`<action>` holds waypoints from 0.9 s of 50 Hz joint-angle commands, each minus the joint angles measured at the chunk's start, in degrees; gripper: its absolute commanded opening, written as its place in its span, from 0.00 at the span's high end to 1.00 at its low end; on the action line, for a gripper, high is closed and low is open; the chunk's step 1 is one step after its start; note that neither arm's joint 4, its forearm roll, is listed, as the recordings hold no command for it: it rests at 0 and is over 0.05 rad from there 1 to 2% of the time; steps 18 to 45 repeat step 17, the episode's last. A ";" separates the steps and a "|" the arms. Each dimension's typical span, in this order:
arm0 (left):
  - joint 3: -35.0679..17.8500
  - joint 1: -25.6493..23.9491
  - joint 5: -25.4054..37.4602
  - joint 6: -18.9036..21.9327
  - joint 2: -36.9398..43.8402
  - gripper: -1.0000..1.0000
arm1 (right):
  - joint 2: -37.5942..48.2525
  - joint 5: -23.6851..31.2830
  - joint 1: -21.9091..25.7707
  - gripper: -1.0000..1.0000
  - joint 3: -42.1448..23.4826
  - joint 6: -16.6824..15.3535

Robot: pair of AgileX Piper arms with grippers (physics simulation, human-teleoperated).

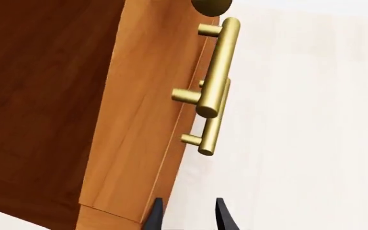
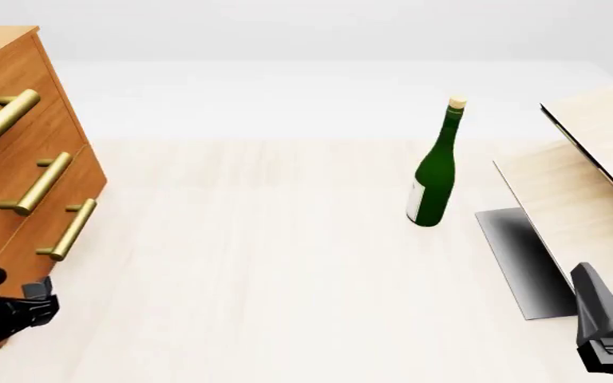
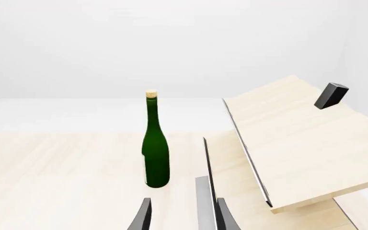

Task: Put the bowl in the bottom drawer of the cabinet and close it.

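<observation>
A pale wooden table [image 2: 285, 263] fills the front view. At its left edge stands the cabinet [image 2: 9, 152], orange-brown, with three drawers that each carry a brass bar handle; all three drawer fronts sit flush and closed. The bottom drawer [image 2: 57, 239] is the lowest, nearest the left gripper [image 2: 29, 307], a dark shape low at the left, just beside the cabinet's lower corner. In the left wrist view its jaws stand apart, holding nothing, pointing past the cabinet's front. Near the middle right of the table a green bottle [image 2: 434, 171] stands upright with a cork-coloured top. To its right lie tilted pale wood boards [image 2: 583, 183]. The right gripper [image 2: 605, 335] sits low at the right, near the boards; in the right wrist view its jaws stand apart and empty. The bowl is not visible in any view.
</observation>
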 commanded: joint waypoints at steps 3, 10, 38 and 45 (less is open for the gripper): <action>1.07 7.67 -4.64 7.95 -1.26 0.00 | 0.00 0.00 0.00 0.00 0.00 0.00; 1.21 7.84 -6.00 8.60 -0.55 0.00 | -0.02 0.00 -0.01 0.00 0.00 0.01; 0.84 7.23 -5.60 7.84 -0.46 0.00 | 0.01 0.00 -0.01 0.00 0.00 0.01; 0.84 7.23 -5.60 7.84 -0.46 0.00 | 0.01 0.00 -0.01 0.00 0.00 0.01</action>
